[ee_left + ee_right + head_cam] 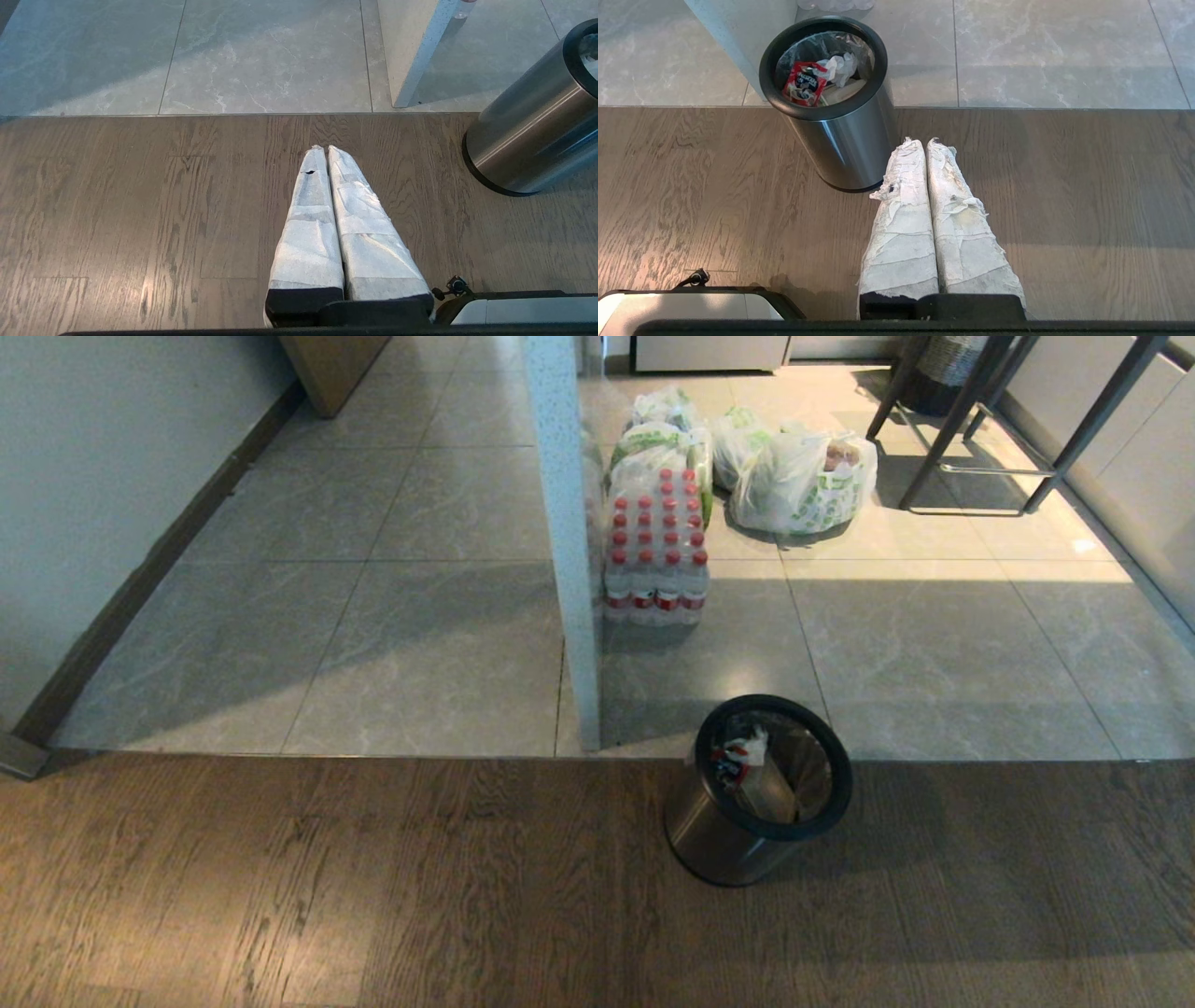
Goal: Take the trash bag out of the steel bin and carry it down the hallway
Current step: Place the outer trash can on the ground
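Trash bag (780, 770) sits in upright steel bin (719, 831), opening upward

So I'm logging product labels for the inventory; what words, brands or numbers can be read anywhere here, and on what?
None can be read.
Red-and-white wrapper in the steel bin: printing present, too blurred.
White grocery bags: green print, too small.
Water bottle pack: red labels, too small.
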Available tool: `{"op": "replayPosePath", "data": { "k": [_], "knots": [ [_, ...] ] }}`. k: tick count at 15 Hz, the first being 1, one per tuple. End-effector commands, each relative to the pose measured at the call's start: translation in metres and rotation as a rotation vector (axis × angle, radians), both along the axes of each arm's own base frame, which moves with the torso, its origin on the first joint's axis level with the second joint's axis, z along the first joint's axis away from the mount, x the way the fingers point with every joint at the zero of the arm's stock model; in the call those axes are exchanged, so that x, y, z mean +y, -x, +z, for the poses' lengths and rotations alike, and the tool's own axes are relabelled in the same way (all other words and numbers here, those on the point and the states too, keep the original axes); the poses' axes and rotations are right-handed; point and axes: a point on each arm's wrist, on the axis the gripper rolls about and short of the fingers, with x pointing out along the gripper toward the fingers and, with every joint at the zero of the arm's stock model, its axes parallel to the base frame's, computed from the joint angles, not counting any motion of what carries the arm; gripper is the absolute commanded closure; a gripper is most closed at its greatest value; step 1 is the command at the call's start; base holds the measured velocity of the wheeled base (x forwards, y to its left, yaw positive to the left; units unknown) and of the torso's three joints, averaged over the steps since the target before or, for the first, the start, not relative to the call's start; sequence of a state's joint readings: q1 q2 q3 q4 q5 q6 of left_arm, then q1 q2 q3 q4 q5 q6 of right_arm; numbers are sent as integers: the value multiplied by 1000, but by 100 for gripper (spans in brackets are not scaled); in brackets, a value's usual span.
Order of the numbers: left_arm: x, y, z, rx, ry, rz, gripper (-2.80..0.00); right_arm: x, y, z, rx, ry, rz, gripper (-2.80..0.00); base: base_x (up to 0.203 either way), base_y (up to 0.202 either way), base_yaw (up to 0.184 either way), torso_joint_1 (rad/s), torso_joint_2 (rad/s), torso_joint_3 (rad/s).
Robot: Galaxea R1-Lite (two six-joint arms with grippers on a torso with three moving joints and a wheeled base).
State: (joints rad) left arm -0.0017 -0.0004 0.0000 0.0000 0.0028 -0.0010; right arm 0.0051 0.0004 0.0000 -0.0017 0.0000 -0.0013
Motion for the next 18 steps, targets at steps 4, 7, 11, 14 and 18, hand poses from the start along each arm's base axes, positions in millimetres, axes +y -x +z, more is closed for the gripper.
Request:
{"op": "replayPosePath", "data": {
  "k": [4, 7, 11, 14, 18],
  "knots": [
    [0, 0, 0, 0, 1, 0, 0, 0, 0, 0, 22, 54, 13, 0, 0, 0, 0, 0, 0, 0],
    [0, 0, 0, 0, 1, 0, 0, 1, 8, 38, -53, 62, 57, 0, 0, 0, 0, 0, 0, 0],
    [0, 0, 0, 1, 1, 0, 0, 4, -31, 151, 73, 46, 158, 0, 0, 0, 0, 0, 0, 0],
    [0, 0, 0, 2, 1, 0, 0, 12, -121, 212, 283, 0, 321, 0, 0, 0, 0, 0, 0, 0],
    [0, 0, 0, 0, 1, 0, 0, 59, -250, 216, 621, -23, 576, 0, 0, 0, 0, 0, 0, 0]
  ]
}}
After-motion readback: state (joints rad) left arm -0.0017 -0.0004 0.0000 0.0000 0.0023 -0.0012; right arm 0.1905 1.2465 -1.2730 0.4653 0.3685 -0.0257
